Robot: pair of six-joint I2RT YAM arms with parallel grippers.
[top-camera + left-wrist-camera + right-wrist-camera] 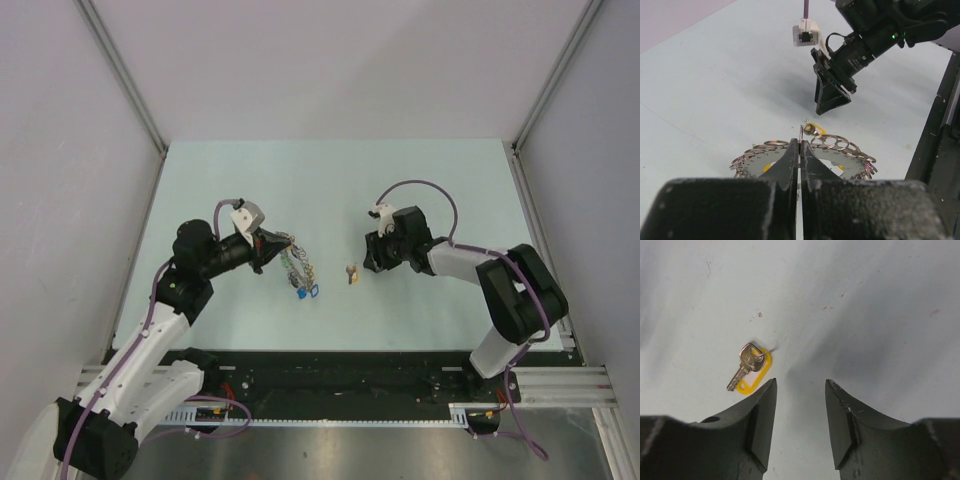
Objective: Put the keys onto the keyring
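Yellow-tagged key [751,369] lies near the parted right claw [800,385].

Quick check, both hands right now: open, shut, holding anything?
Left hand: closed on the keyring.
Right hand: open, empty; the yellow key lies loose just ahead of it.

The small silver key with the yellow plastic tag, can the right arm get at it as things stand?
Probably yes. The right gripper is open just beside the yellow-tagged key, which lies alone on the table with nothing between them.
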